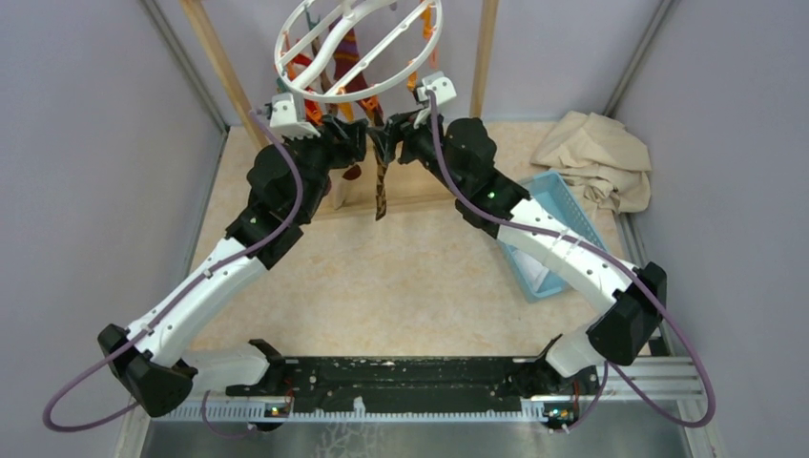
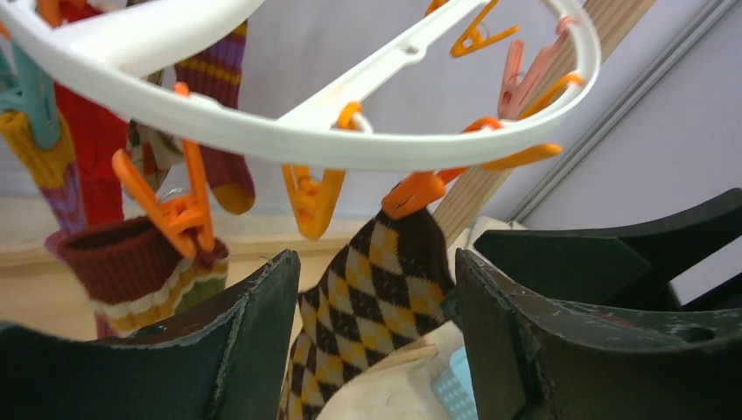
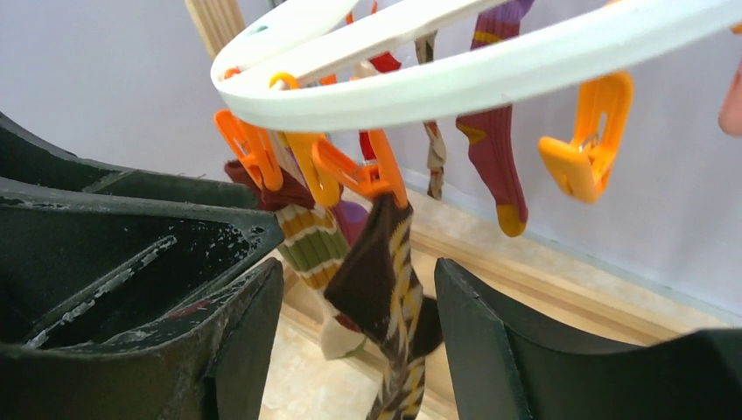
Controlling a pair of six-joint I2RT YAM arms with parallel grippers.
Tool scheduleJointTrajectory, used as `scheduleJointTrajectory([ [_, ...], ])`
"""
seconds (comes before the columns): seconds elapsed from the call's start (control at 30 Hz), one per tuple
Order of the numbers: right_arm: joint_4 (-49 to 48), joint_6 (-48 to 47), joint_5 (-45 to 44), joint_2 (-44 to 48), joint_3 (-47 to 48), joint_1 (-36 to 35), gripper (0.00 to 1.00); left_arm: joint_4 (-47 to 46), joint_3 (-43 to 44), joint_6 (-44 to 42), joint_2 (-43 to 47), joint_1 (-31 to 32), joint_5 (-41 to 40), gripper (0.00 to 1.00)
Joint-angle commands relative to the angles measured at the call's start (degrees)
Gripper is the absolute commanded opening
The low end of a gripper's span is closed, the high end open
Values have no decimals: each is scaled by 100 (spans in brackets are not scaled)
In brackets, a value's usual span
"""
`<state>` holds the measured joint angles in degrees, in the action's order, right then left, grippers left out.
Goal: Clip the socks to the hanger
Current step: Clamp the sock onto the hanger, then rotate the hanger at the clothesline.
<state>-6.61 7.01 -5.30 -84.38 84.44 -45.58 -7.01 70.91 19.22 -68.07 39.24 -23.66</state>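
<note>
Beige counter between lilac walls. One white round hanger hangs over its far edge, at least five socks clipped on. Two tools, left tool and right tool, both spread wide, flank one pegged brown diamond sock.

hanger: white round plastic ring with inner crossbars, hanging in the air at the far end of the work area. orange pegs and a teal peg are dangling under its rim.

brown-diamond sock: dark brown with a cream-yellow check, hanging straight down at the near rim, an orange peg gripping its top edge.

striped sock: maroon cuff over cream and olive bands, hanging just beside the first, an orange peg biting its cuff.

red sock: hanging farther back, partly hidden.

purple sock: mustard heel and toe, dangling toe down on the far side.
</note>
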Motion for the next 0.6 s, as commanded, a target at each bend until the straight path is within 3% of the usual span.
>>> scheduleJointTrajectory([
  [0.0, -562, 24, -219, 499, -312, -64, 64, 228, -212, -198, 150, 5, -332, 71],
  [0.37, -433, 122, -713, 1463, -1344, 183, 64, 261, -841, 68, 187, -182, -435, 72],
  [0.57, -3, 873, -552, 1853, -2014, 939, 61, 394, -848, 207, -130, -453, -186, 82],
])
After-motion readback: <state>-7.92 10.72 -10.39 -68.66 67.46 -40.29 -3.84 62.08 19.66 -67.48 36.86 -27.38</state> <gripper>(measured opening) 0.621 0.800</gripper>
